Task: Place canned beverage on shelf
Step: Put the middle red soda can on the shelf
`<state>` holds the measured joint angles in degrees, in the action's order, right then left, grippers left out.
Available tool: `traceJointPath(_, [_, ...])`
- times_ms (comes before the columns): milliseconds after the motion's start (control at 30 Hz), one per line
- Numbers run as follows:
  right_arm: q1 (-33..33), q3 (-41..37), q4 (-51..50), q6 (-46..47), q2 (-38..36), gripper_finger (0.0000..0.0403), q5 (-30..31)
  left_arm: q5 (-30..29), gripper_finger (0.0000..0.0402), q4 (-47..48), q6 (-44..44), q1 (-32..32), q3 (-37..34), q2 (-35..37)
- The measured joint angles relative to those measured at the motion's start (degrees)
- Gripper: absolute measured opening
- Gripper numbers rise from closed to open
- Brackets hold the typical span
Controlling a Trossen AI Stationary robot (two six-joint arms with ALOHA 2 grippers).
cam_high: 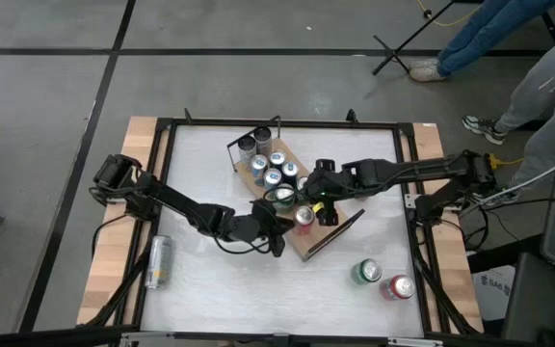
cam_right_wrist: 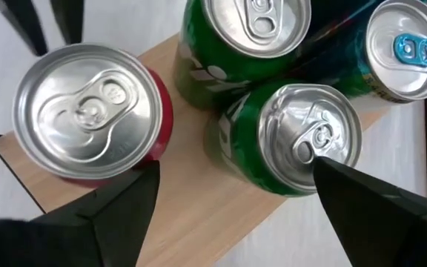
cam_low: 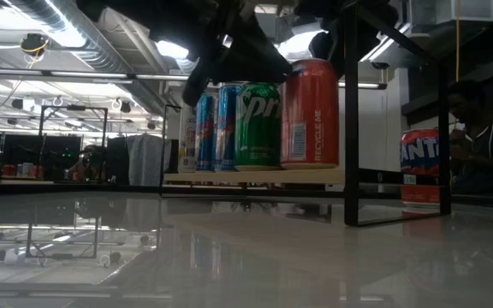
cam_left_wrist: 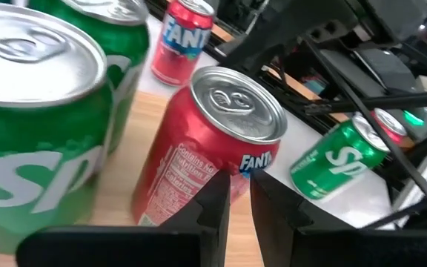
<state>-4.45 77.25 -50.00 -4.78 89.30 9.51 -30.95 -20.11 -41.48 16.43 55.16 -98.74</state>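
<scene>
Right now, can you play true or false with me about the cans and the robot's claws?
1. The red Fanta can stands upright on the shelf. True.
2. The right gripper is squeezed shut. False: its fingers are spread wide above the green can.
3. The left gripper is shut. True.
4. A silver can lies on its side on the table. True.
5. Every can is already on the shelf. False: two more cans sit off it, near the table's corner.
</scene>
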Motion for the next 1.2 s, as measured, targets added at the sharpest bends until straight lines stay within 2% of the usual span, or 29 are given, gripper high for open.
traceJointPath(200, [0.0,0.0,-1.5,0.0,-0.1,0.0353,-0.3,-4.8,0.0049,0.2,0.1,0.2,0.0,0.0])
traceJointPath(367, [0.0,0.0,-3.0,0.0,-0.1,0.0353,-0.4,-5.5,0.0049,0.0,0.1,0.2,0.0,0.0])
traceJointPath(967, [-0.1,0.5,-3.9,0.0,-1.3,0.0353,1.9,-5.2,0.0049,-0.1,0.0,2.6,0.0,0.2])
traceJointPath(1200, [-0.1,0.5,-4.4,0.8,-1.7,0.0353,2.9,-0.4,0.0049,-0.1,-0.3,2.8,0.0,0.2])
